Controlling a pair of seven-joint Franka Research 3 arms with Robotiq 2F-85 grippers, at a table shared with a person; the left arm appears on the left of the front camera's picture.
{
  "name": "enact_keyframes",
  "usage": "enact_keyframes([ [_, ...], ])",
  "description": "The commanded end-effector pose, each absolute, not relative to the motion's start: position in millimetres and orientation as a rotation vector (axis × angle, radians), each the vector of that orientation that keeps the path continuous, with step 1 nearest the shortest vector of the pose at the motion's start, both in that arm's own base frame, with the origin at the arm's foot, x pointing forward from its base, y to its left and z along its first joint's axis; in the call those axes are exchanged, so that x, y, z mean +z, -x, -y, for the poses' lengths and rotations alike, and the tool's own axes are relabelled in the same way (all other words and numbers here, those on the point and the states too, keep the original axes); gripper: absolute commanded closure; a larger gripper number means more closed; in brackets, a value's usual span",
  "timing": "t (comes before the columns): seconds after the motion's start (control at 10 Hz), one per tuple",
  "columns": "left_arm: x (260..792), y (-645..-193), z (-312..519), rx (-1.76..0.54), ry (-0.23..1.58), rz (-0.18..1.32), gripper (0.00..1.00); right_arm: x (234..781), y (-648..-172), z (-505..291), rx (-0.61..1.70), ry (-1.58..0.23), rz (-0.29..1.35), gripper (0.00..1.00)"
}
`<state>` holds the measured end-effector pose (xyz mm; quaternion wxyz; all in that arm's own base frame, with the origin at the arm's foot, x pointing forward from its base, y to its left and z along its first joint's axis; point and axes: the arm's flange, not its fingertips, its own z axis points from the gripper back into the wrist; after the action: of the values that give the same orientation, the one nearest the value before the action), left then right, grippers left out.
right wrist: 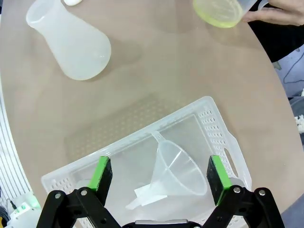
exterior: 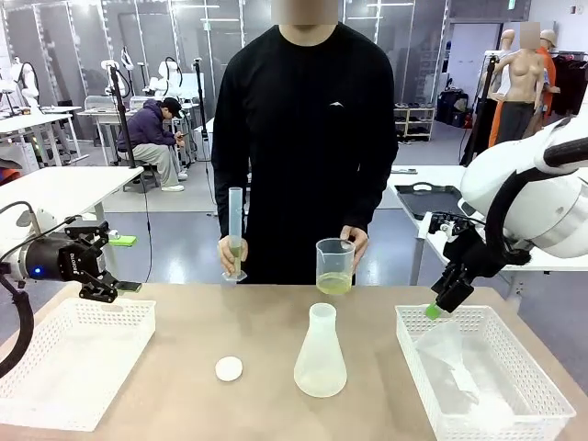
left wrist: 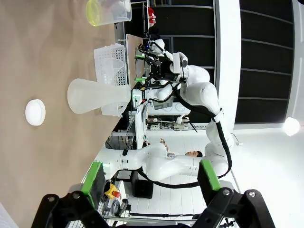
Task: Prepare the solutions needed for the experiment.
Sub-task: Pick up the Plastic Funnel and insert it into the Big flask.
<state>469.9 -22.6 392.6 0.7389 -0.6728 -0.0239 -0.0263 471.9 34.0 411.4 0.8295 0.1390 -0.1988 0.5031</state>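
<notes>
The solutions show as a shallow yellow layer in a clear beaker (exterior: pixel 334 267) that a person's hand steadies at the far table edge; this beaker (right wrist: pixel 219 11) also appears in the right wrist view, and the beaker (left wrist: pixel 107 10) in the left wrist view. The person's other hand holds a tall graduated cylinder (exterior: pixel 235 233) upright. A translucent conical flask (exterior: pixel 321 353) stands mid-table. My left gripper (exterior: pixel 126 265) hovers open above the left basket (exterior: pixel 69 360). My right gripper (right wrist: pixel 160 175) is open above a clear funnel (right wrist: pixel 178 170) lying in the right basket (right wrist: pixel 118 152).
A small white round cap (exterior: pixel 229 368) lies on the table left of the flask. The right basket (exterior: pixel 528 386) sits at the table's right edge, under the right gripper (exterior: pixel 439 303). The left wrist view looks across the flask (left wrist: pixel 95 95) and cap (left wrist: pixel 35 112).
</notes>
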Motion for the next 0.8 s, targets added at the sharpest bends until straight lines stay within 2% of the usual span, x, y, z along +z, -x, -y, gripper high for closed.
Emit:
enact_keyframes([
  [0.0,392.7,-470.5,24.3,-0.056,1.462,0.066,0.0,411.2,-472.0,-32.2,1.063,-0.291,0.423,0.0],
  [0.1,392.7,-470.5,24.3,-0.056,1.462,0.066,0.0,418.4,-478.3,-34.4,1.258,-0.145,0.424,0.0],
  [0.3,392.7,-470.5,24.3,-0.056,1.462,0.066,0.0,426.5,-490.3,-42.1,1.525,-0.039,0.41,0.0],
  [0.7,392.7,-470.5,24.3,-0.056,1.462,0.066,0.0,431.8,-507.9,-54.7,1.648,-0.072,0.263,0.0],
])
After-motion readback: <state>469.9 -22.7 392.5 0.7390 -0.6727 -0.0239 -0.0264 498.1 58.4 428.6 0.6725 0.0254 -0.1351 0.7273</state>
